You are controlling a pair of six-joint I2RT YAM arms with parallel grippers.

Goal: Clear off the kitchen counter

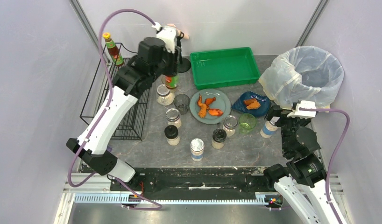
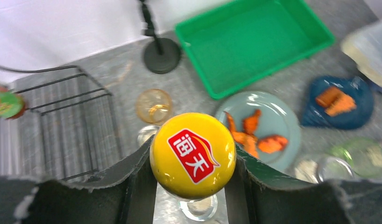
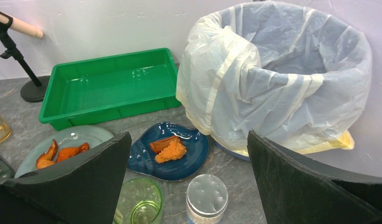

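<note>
Crowding kitchen counter (image 1: 245, 149): jars (image 1: 197, 149), grey plate (image 1: 222, 96), green tray (image 1: 225, 52).

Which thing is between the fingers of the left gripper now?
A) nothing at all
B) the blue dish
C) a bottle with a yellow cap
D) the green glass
C: in the left wrist view, the left gripper presses from both sides on the round yellow cap of the bottle.

yellow-capped bottle (image 2: 193, 156) body hidden, bin (image 2: 366, 46) blurred
</note>
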